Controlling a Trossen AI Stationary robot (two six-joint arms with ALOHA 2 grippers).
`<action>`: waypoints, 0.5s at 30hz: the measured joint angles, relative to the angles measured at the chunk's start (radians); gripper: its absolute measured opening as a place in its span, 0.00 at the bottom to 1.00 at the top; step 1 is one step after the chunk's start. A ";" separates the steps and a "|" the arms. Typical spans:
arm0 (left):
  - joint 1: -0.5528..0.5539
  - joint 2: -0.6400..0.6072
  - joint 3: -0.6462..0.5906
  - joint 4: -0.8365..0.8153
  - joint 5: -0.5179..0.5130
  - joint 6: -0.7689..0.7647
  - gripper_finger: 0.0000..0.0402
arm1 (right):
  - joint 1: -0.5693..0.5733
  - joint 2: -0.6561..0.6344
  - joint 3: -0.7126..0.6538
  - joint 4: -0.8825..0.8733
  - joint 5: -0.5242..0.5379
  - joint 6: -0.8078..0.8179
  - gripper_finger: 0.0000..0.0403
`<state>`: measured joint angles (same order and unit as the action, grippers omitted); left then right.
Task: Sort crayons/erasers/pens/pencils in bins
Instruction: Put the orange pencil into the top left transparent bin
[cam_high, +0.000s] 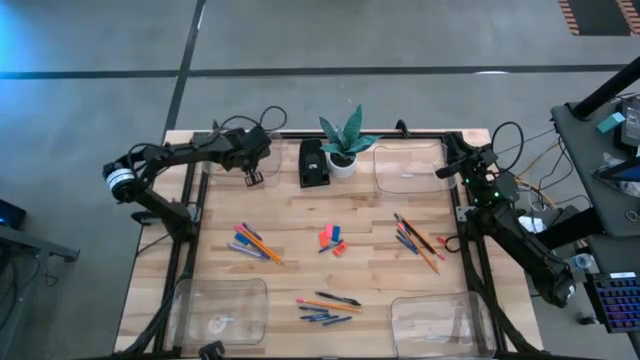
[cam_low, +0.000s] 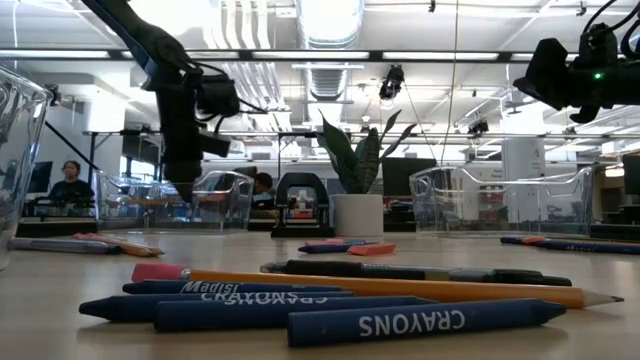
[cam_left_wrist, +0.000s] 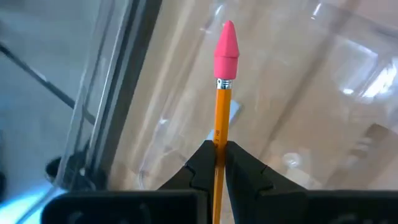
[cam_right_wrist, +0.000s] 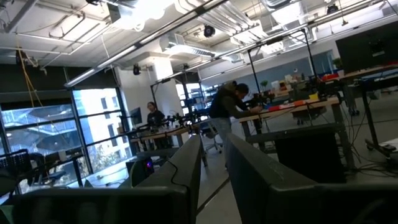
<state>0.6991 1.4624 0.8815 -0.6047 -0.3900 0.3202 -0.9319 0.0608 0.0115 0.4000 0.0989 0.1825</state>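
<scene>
My left gripper (cam_high: 250, 177) is at the table's far left, pointing down over a clear bin (cam_left_wrist: 311, 93), which also shows in the low view (cam_low: 215, 200). It is shut on an orange pencil (cam_left_wrist: 219, 124) with a pink eraser cap (cam_left_wrist: 226, 43). My right gripper (cam_high: 455, 170) hangs raised by the far right bin (cam_high: 410, 165), empty, with a narrow gap between its fingers (cam_right_wrist: 186, 174). Pencils and pens lie in piles at the left (cam_high: 255, 243) and right (cam_high: 418, 240). Blue crayons, a pen and a pencil lie near the front (cam_high: 328, 308). Red and light blue erasers (cam_high: 330, 240) lie mid-table. My left gripper pinches the pencil's orange shaft (cam_left_wrist: 218, 142) between its two fingertips, a short way back from the metal band. The pencil runs along the fingers, and its eraser end sticks out past the tips, down toward the bin's floor. It is lifted clear.
A small black box (cam_high: 313, 165) and a potted plant (cam_high: 342, 160) stand at the far middle. Two more clear bins sit at the near left (cam_high: 220, 310) and near right (cam_high: 440, 315). People stand at benches in the room beyond the table.
</scene>
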 joint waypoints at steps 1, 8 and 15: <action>0.018 0.000 0.001 0.002 0.020 -0.028 0.03 | 0.000 0.000 0.000 0.000 0.000 0.000 0.17; 0.112 0.005 0.000 0.022 0.143 -0.262 0.03 | 0.000 0.000 0.000 0.000 0.000 0.000 0.17; 0.171 0.022 -0.001 0.028 0.148 -0.442 0.03 | 0.000 0.000 0.000 0.000 0.000 0.000 0.17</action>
<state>0.8698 1.4846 0.8804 -0.5770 -0.2421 -0.1219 -0.9318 0.0608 0.0116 0.4000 0.0986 0.1825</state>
